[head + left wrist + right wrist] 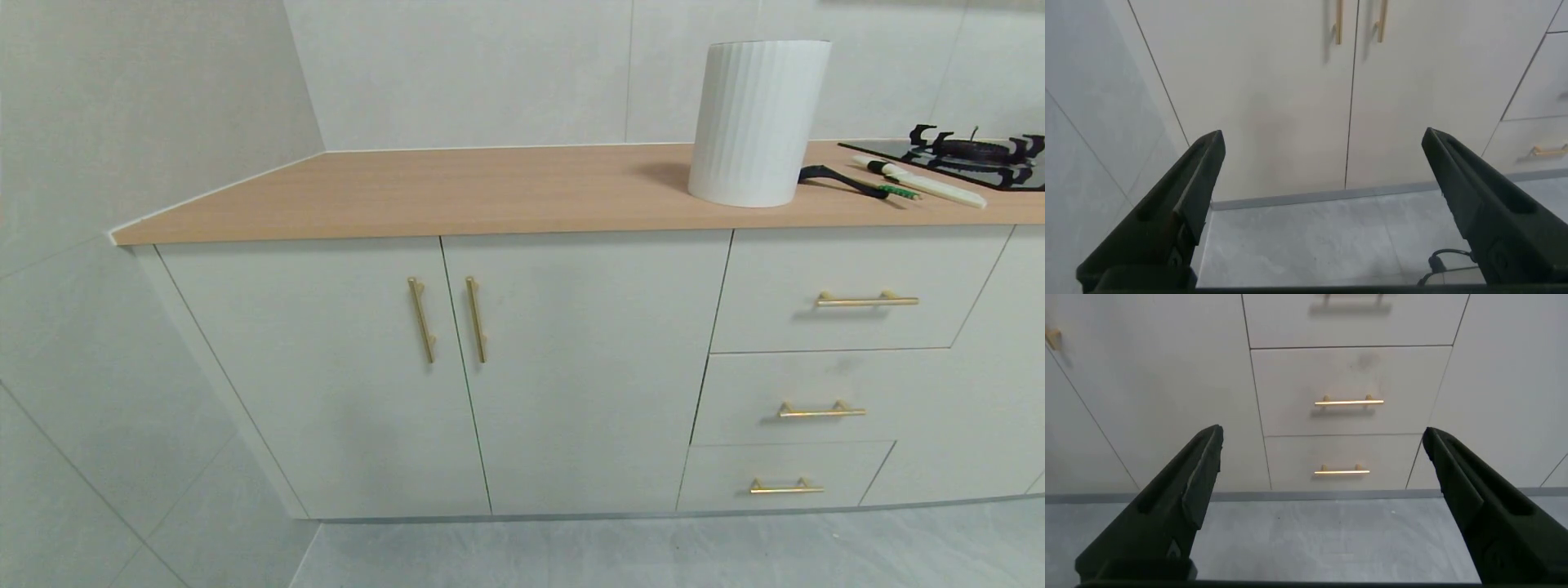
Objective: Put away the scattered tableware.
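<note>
A tall white ribbed container (758, 122) stands on the wooden countertop (457, 192) toward the right. Beside it lie scattered utensils: a black-handled one (833, 178), a green-patterned stick (896, 191) and a long white piece (927, 183). My left gripper (1323, 163) is held low, open and empty, facing the double cabinet doors (1355, 90) and the floor. My right gripper (1323, 457) is also low, open and empty, facing the lower drawers (1349, 400).
A black gas hob (971, 157) sits at the counter's far right. Under the counter are two cabinet doors with gold handles (449, 320) and three drawers (857, 300). A tiled wall (122, 147) closes the left side. Grey floor (653, 551) lies in front.
</note>
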### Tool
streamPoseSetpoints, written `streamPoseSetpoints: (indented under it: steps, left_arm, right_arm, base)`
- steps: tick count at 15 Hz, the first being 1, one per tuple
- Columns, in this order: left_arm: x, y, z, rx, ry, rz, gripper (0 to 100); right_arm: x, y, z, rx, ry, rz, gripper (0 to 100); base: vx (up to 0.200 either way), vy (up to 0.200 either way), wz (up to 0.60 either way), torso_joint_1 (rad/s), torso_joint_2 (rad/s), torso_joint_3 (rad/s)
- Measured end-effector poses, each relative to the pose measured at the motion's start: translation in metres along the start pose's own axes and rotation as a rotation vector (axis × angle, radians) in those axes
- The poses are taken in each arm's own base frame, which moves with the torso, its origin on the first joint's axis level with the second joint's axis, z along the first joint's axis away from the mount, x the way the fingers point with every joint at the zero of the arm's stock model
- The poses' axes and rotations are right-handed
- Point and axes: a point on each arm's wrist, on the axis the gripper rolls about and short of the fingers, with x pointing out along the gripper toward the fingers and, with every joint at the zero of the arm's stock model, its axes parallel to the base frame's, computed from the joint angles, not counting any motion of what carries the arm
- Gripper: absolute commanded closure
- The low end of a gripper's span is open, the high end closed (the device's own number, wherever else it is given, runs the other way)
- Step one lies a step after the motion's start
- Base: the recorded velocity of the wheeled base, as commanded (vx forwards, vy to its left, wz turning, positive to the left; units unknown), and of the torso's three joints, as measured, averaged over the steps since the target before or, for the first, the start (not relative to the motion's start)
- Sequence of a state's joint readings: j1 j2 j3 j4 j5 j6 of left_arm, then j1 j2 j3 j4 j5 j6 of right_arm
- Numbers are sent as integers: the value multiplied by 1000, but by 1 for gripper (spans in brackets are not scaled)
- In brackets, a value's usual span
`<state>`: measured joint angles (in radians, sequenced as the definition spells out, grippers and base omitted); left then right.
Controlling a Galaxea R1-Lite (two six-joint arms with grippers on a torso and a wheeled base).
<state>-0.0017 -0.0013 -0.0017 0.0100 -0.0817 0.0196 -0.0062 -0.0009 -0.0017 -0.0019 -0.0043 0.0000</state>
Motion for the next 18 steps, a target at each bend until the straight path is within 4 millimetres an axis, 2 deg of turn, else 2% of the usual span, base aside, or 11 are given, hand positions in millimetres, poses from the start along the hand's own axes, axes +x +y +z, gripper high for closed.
streamPoseSetpoints:
  steps: [6,18]
  left_arm:
    - [0,0,0,-11,1,3,0]
    - [0,0,0,-12,2,2,0]
  right_arm:
    - [0,0,0,0,0,1,0]
    - [0,0,0,0,1,3,0]
  base:
    - [0,0,0,0,0,0]
    - [0,-200,0,3,3,3]
